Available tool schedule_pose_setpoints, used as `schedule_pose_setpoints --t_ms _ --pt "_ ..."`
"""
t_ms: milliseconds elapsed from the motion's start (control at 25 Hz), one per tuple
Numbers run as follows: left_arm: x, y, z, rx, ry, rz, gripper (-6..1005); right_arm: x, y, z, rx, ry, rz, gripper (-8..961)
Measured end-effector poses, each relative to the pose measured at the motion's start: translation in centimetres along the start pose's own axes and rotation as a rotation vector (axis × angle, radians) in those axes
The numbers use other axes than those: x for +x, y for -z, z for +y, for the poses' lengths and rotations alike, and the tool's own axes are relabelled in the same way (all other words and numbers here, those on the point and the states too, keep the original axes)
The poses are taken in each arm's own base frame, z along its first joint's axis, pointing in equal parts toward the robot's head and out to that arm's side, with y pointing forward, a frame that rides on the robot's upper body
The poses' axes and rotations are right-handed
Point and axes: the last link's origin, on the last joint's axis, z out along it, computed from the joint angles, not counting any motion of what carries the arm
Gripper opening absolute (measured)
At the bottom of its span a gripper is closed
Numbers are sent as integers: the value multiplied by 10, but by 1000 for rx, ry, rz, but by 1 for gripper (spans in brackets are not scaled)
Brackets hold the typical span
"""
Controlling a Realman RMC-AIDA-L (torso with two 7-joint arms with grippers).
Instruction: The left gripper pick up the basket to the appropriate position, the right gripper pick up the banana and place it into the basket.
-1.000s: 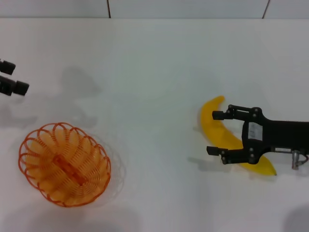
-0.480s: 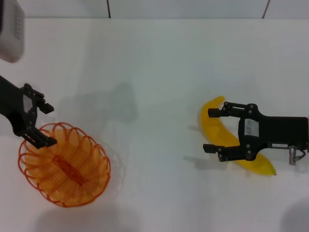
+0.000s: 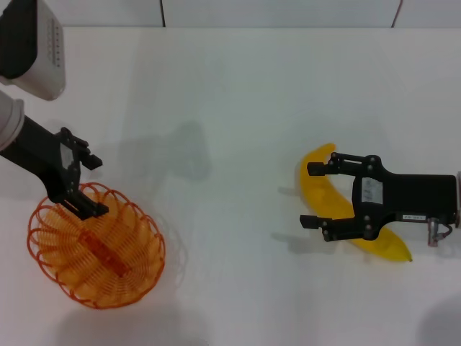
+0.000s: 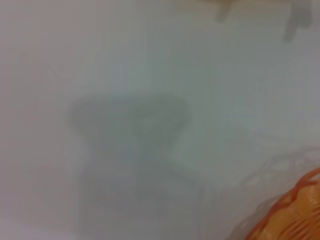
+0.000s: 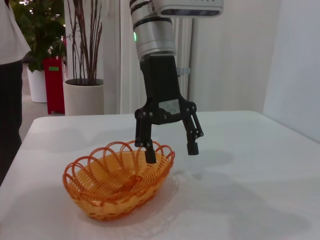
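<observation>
The orange wire basket (image 3: 96,249) sits at the front left of the white table. My left gripper (image 3: 96,186) is open at the basket's far rim. In the right wrist view the left gripper (image 5: 171,152) has one finger over the rim of the basket (image 5: 120,182) and the other outside it. The basket's edge also shows in the left wrist view (image 4: 295,212). The yellow banana (image 3: 318,184) lies on the table at the right. My right gripper (image 3: 308,194) is open, its fingers spread over the banana's middle, not closed on it.
The white table (image 3: 230,94) ends at a wall at the back. The right wrist view shows potted plants (image 5: 82,95) and a person (image 5: 10,75) beyond the table's far side.
My left arm has come in from the left edge and brought its open gripper to the basket's far rim. My right gripper has shifted slightly left over the banana.
</observation>
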Motion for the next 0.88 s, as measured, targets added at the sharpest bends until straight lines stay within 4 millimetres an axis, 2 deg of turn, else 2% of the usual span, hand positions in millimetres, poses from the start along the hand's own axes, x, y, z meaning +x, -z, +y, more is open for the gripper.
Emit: schedule_pose_setpoints --t_ms 280,720,880 --pt "-12 1 -1 -9 65 16 851 0 1 0 1 0 1 858" --pt "-10 -2 -1 -9 69 -23 842 0 1 0 1 0 2 857" --pt "-11 -5 0 -14 67 -41 695 0 1 0 1 0 2 857"
